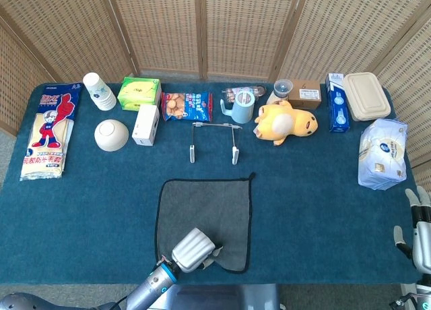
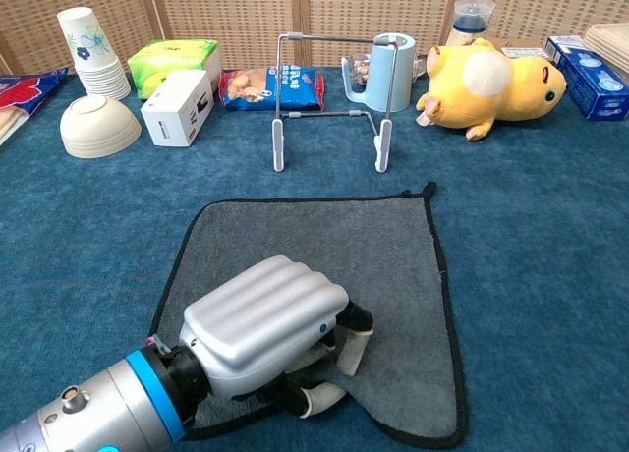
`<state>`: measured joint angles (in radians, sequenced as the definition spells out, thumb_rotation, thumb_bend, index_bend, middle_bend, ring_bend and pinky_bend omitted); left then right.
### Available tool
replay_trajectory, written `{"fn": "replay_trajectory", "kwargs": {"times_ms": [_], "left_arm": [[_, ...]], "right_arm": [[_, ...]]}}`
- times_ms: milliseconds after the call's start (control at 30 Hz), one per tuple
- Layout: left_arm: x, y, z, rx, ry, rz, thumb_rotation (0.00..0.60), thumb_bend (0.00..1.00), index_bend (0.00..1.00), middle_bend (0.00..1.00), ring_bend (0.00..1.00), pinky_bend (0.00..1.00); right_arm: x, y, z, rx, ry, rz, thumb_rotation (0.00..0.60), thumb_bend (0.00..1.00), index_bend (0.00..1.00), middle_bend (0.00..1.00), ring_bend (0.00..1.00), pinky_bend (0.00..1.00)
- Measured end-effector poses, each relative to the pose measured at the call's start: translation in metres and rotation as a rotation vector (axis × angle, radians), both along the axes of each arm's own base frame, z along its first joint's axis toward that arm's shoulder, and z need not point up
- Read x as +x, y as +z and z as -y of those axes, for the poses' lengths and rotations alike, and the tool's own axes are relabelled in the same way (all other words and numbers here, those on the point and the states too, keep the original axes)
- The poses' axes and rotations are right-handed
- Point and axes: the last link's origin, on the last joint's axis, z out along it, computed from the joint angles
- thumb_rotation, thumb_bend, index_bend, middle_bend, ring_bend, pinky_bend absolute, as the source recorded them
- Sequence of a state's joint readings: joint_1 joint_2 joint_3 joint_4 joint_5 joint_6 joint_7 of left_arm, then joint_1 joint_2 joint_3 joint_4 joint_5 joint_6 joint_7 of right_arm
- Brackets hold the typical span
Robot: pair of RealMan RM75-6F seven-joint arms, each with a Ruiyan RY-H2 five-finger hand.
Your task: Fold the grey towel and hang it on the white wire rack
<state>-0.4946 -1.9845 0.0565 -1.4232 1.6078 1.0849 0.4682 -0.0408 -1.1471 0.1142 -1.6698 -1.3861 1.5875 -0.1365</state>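
The grey towel (image 1: 205, 212) lies flat on the blue table, its black-trimmed far edge toward the white wire rack (image 1: 214, 140). In the chest view the towel (image 2: 334, 246) fills the near middle and the rack (image 2: 331, 88) stands upright beyond it. My left hand (image 1: 194, 251) rests on the towel's near edge. Its fingers (image 2: 349, 352) are curled in and pinch a bunched fold of cloth under the left hand (image 2: 260, 334). My right hand (image 1: 420, 232) hangs off the table's right edge, fingers apart, holding nothing.
Behind the rack stand a blue mug (image 2: 391, 71), a snack bag (image 2: 272, 86) and a yellow plush toy (image 2: 491, 79). At the left are a white box (image 2: 179, 106), a bowl (image 2: 98, 125) and stacked paper cups (image 2: 91, 52). A tissue pack (image 1: 382, 153) lies far right.
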Motion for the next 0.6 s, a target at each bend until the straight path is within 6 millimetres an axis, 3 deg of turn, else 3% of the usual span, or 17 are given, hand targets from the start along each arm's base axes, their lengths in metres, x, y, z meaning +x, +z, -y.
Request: {"fn": "replay_trajectory", "kwargs": {"times_ms": [133,600], "left_arm": [[0.000,0.003,-0.001,0.000,0.013,0.008,0.600,0.45,0.68,1.00,1.00,1.00],[0.003,0.011,-0.011,-0.086,0.100,0.035,0.600,0.45,0.64,1.00,1.00,1.00]], "right_arm": [[0.000,0.000,0.000,-0.002,-0.001,0.000,0.600,0.39,0.07,0.04,0.00,0.00],[-0.001,0.000,-0.002,-0.002,-0.002,0.007,0.600,0.39,0.07,0.04,0.00,0.00]]}}
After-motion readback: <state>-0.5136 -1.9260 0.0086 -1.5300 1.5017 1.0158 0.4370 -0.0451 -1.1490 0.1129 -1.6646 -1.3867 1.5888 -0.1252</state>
